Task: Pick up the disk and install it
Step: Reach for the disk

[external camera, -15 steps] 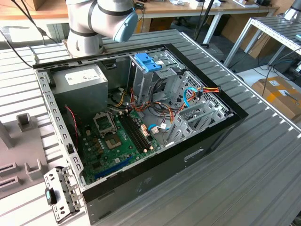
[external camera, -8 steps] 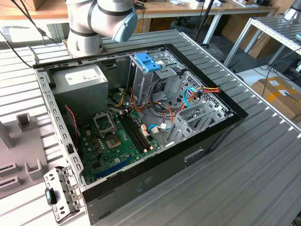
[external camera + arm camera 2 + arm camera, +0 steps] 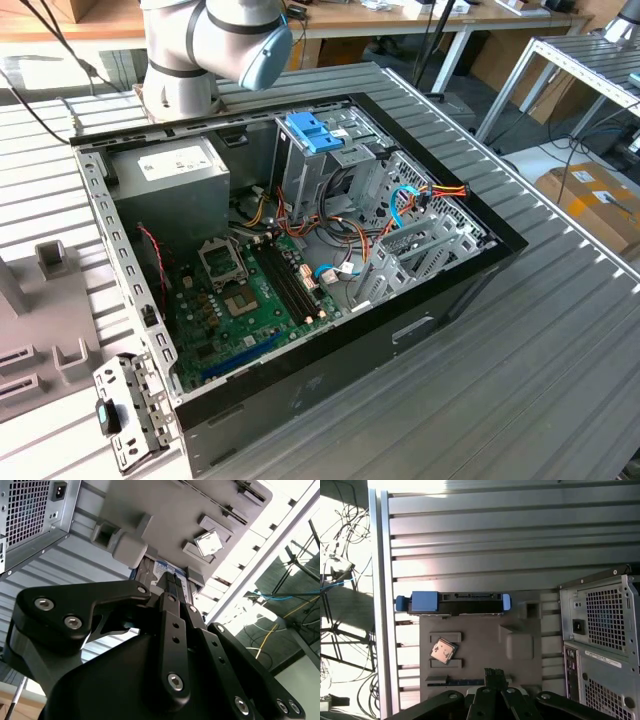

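Nothing was installed yet. The flat silver-grey metal disk with blue side rails (image 3: pixel 452 603) sat in a slot of the flat grey fixture plate (image 3: pixel 480 640), outside the case. The black gripper (image 3: pixel 495 674) hung near it, jaws pressed together and empty. The open black computer case (image 3: pixel 350 375) held a grey power-supply box (image 3: pixel 170 172), a green motherboard (image 3: pixel 240 300) and a light-blue plastic tray (image 3: pixel 312 130).

Grey arm (image 3: pixel 215 45), black tool (image 3: pixel 173 582) closed, empty
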`<state>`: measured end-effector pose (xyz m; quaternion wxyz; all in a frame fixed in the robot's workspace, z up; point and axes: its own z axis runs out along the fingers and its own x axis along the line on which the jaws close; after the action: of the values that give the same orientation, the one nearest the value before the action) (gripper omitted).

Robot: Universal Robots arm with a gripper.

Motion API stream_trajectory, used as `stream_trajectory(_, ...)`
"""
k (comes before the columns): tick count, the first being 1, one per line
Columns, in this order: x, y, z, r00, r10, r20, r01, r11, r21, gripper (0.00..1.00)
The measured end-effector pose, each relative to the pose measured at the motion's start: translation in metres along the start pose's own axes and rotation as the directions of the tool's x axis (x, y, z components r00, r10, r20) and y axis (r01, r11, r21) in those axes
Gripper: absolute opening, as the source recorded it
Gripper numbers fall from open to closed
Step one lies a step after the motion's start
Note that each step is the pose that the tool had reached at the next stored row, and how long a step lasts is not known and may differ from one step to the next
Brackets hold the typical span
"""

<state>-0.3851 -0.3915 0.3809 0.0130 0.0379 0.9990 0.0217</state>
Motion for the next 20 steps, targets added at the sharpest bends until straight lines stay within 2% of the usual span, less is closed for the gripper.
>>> stream_trajectory(20, 0.0162, -0.0013, 0.0027, 1.0000, 0.000, 0.0000, 0.000, 1.0000, 0.0000, 0.11)
